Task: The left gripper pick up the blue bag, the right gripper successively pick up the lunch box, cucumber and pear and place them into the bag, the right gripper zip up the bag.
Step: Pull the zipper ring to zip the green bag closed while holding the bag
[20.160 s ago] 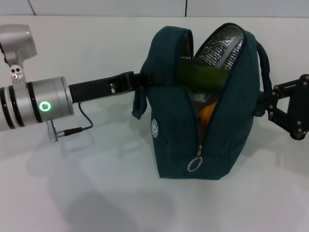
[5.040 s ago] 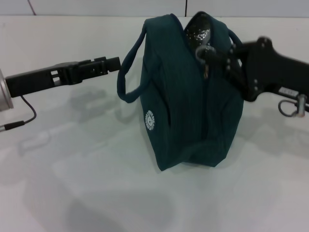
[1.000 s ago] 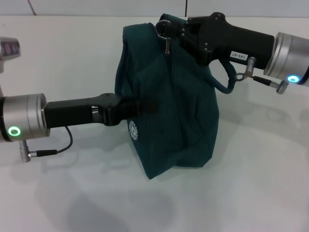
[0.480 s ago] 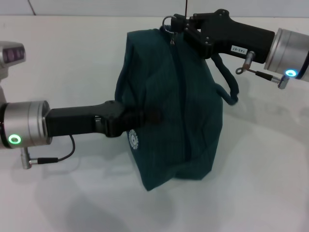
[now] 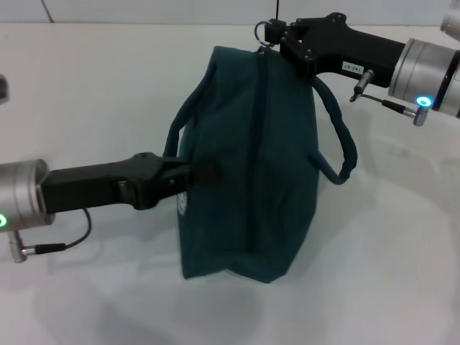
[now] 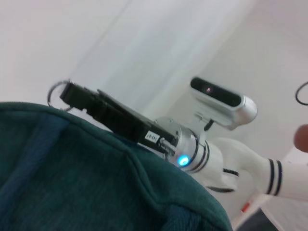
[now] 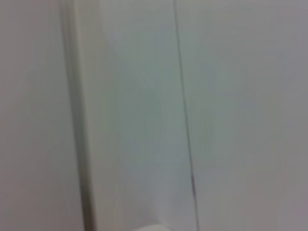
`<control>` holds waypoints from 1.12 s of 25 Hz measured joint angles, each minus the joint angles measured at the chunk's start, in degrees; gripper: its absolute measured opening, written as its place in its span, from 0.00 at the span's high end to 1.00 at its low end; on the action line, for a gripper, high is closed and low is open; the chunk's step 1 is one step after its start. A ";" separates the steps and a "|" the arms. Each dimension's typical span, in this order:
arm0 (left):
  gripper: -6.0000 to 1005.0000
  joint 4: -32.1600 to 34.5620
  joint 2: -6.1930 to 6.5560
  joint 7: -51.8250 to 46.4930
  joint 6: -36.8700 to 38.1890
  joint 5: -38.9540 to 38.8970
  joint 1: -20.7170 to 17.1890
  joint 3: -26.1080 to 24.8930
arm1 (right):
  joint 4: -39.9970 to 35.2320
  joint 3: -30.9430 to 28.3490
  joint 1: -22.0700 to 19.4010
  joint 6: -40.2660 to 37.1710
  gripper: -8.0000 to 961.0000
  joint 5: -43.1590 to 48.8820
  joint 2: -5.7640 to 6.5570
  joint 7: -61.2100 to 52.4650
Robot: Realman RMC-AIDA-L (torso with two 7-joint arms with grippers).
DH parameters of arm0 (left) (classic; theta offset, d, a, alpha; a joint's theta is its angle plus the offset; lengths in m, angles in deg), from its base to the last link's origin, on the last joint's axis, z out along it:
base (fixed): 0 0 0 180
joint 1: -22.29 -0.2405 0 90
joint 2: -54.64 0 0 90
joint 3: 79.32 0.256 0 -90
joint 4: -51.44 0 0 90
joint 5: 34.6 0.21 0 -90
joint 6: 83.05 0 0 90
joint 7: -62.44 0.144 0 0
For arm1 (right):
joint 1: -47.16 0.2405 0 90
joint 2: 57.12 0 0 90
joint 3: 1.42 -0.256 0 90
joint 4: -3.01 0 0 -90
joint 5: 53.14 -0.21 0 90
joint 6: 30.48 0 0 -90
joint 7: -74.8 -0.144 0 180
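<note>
The blue bag (image 5: 244,180) stands tilted on the white table, its zipper closed along the top and front. My left gripper (image 5: 198,172) is shut on the bag's left side, by its handle loop. My right gripper (image 5: 277,34) is at the bag's top far end, shut on the zipper pull, whose metal ring (image 5: 261,30) sticks out beside it. The left wrist view shows the bag's fabric (image 6: 72,173) and, beyond it, the right gripper (image 6: 72,94) with the ring (image 6: 54,91). The lunch box, cucumber and pear are hidden.
The bag's other handle (image 5: 343,147) hangs loose on the right side under my right arm. The white table (image 5: 108,93) spreads all around. The right wrist view shows only a pale wall.
My right gripper has moved up and left with the zipper pull. The bag has straightened and shifted left. My left arm has drawn back to the left, still holding the bag.
</note>
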 joint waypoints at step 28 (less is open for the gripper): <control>0.62 0.79 1.26 2.68 -15.92 -0.70 -3.01 -8.46 | -12.74 -0.84 -11.71 -0.26 0.90 -0.32 0.14 1.90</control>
